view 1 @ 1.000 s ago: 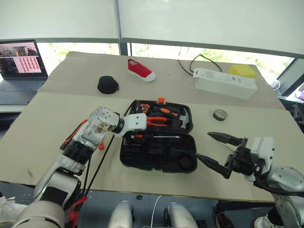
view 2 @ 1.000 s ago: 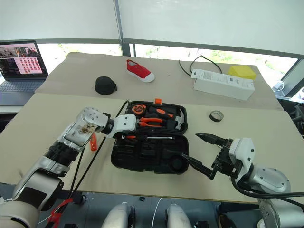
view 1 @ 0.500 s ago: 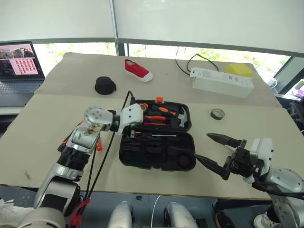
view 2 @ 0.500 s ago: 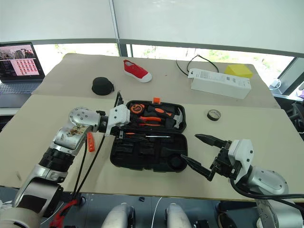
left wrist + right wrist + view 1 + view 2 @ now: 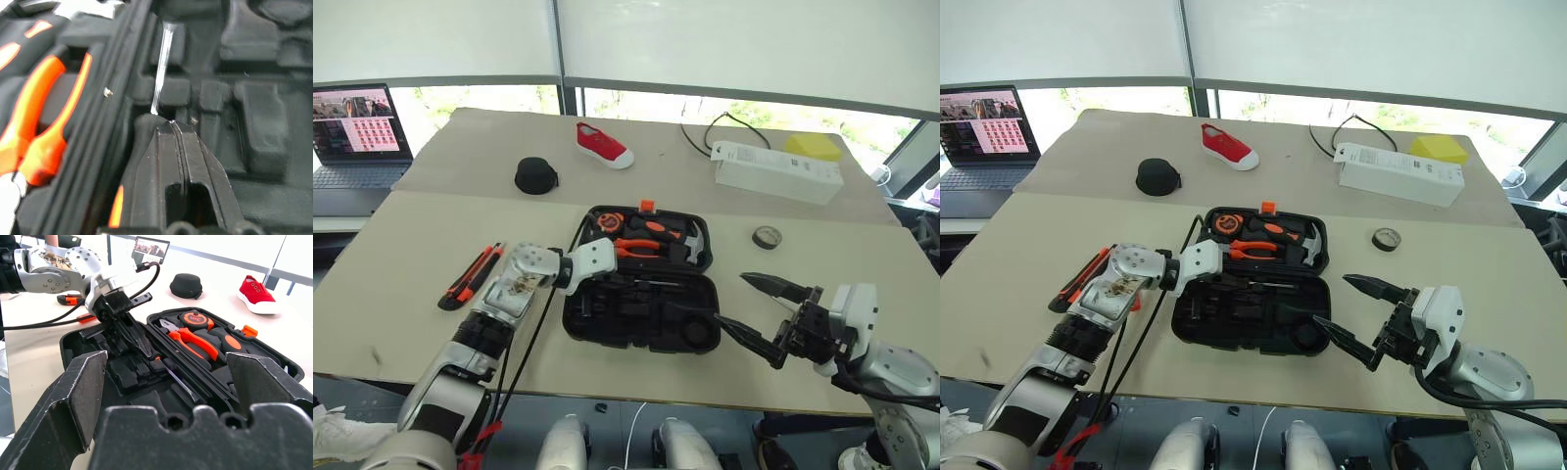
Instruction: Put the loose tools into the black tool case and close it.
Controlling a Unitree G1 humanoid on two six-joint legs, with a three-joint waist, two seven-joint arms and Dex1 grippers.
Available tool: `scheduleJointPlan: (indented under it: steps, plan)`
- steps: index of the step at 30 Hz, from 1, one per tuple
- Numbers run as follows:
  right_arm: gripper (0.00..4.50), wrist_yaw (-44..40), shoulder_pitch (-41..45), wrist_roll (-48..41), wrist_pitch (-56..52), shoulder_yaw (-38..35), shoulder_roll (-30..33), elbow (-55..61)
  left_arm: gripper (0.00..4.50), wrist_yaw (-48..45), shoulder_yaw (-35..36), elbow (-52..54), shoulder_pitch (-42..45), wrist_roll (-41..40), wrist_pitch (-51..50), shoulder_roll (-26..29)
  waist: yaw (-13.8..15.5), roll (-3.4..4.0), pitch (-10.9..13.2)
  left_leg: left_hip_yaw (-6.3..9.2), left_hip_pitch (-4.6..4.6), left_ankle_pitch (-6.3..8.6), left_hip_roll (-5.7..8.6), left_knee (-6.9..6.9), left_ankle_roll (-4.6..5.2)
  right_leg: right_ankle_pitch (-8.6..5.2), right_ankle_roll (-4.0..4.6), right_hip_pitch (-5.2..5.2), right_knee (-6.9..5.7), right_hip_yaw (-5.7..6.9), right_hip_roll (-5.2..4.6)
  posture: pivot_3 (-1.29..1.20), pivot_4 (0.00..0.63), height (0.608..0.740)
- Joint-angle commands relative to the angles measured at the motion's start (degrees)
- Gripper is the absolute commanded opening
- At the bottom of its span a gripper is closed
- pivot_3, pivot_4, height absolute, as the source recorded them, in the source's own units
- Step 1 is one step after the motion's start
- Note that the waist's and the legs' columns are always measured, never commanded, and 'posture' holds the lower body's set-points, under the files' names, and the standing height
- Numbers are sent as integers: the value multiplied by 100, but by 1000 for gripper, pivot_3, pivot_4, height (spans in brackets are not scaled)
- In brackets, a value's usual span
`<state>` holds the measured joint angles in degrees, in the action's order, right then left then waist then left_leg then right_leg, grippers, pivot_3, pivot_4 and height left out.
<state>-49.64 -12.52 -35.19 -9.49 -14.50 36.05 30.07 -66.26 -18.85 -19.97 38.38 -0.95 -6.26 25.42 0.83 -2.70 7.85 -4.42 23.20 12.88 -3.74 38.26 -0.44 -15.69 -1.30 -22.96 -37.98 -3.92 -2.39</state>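
The black tool case (image 5: 700, 294) lies open mid-table, with pliers (image 5: 641, 250), a tape measure and a hammer in its far half. One slim screwdriver (image 5: 161, 73) rests along the hinge side of the near half. My left gripper (image 5: 172, 122) is shut with nothing between its fingers, and its tips are down in the case at the handle end of that shaft. The utility knife (image 5: 470, 276) lies on the table left of the case, the small flat orange tool (image 5: 87, 318) beside it. At the case's right front my right gripper (image 5: 732, 299) is open and holds nothing.
A black round pouch (image 5: 535, 175) and a red shoe (image 5: 604, 144) sit behind the case. A white box (image 5: 776, 170), a yellow block (image 5: 814, 147) and a tape roll (image 5: 767, 236) are at the right. A laptop (image 5: 357, 132) stands far left.
My left gripper's fingers have come shut, and the hand has sunk a little into the case's near half. The right gripper has not moved. The camera swung briefly sideways and back.
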Motion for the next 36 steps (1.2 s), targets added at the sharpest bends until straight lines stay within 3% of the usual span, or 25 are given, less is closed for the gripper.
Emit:
scheduleJointPlan:
  steps: [1,4,7,9,13,17,20,24,28,36]
  plan:
    - [4500,39,-29,-148,8,-160,-41,138,52,124,-153,-230,2,205,-386,-63,5,2,-1,4,-4,0,2,4,0,0,-1,9,0,0,0,0,150,740]
    - [4500,56,-107,-169,6,-204,-58,182,52,54,61,-79,-84,-113,-503,-134,0,2,-1,7,-25,0,2,8,0,0,-5,37,5,0,0,0,150,740]
    - [4500,98,-317,-238,51,-484,-84,229,698,-55,712,266,-228,-839,-360,-167,-17,5,1,9,-32,0,1,8,0,-1,-6,46,9,1,0,0,150,740]
    - [4500,38,-578,-237,146,-779,-82,196,1552,-269,1217,392,-379,-1337,145,-83,-29,7,3,9,-18,0,-1,7,0,0,-4,32,8,0,0,0,150,740]
    - [4500,-298,-1501,5,654,-1621,-212,-170,2969,-1450,2311,824,-1069,-2677,110,574,-69,9,2,12,18,0,-4,2,1,0,0,-14,-2,0,2,0,150,740]
    - [4500,-584,-2201,227,1233,-2149,-439,-778,4445,-2061,2681,1231,-1921,-3010,196,1185,-115,29,-1,9,2,3,-3,-20,3,-11,5,-9,5,0,0,0,150,740]
    - [4500,-788,-2598,410,1695,-2452,-600,-1429,4479,-2397,2967,1858,-2731,-3247,678,1260,-101,36,2,5,-2,3,-1,-20,3,-12,2,-3,12,0,-10,0,150,740]
    - [4500,-896,-2967,513,2100,-2719,-748,-2075,4479,-2173,3312,2996,-3998,-3718,605,1146,-104,43,4,0,0,5,-18,-26,3,-17,5,2,37,-1,-16,0,150,740]
    - [4500,-976,-2937,570,2281,-2668,-683,-2327,4479,-2026,3217,3401,-4607,-3751,520,1103,-135,72,-2,0,-11,5,-19,-32,4,-43,32,8,38,-6,-20,0,150,740]
    - [4500,-951,-1877,775,895,-2303,1015,-2471,4479,-1446,3005,3708,-4212,-3902,325,910,-175,106,4,-16,-89,5,-8,-32,4,-68,-5,73,41,-37,-20,0,150,740]
